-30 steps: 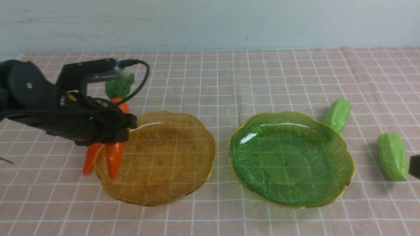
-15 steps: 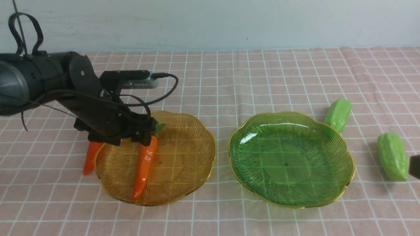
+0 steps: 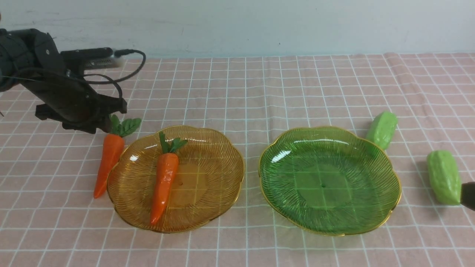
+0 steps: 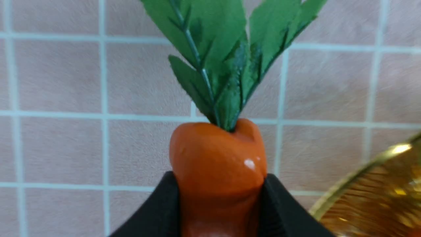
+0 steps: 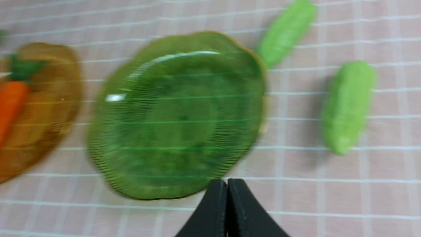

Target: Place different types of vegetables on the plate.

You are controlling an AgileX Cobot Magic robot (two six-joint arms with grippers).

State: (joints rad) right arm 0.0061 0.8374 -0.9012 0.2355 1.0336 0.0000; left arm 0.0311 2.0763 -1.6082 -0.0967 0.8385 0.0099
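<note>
One orange carrot (image 3: 163,181) lies in the amber plate (image 3: 230,148). A second carrot (image 3: 107,163) lies on the cloth by that plate's left rim. My left gripper (image 3: 105,126) is at its leafy end. In the left wrist view the gripper (image 4: 218,176) is shut on this carrot (image 4: 217,154), one black finger pressed to each side. The green plate (image 3: 393,174) holds nothing. Two light green gourds (image 3: 382,129) (image 3: 443,181) lie on the cloth to its right. My right gripper (image 5: 227,184) is shut and empty, above the table, well right of the green plate.
A pink checked cloth covers the table, with a pale wall behind it. The amber plate's gold rim (image 4: 378,197) is close beside the held carrot. Only a dark tip of the right gripper (image 3: 468,194) shows at the right edge, next to the nearer gourd.
The left gripper left one carrot in the amber plate, moved back and left, and closed on the second carrot on the cloth. The right arm has barely moved.
</note>
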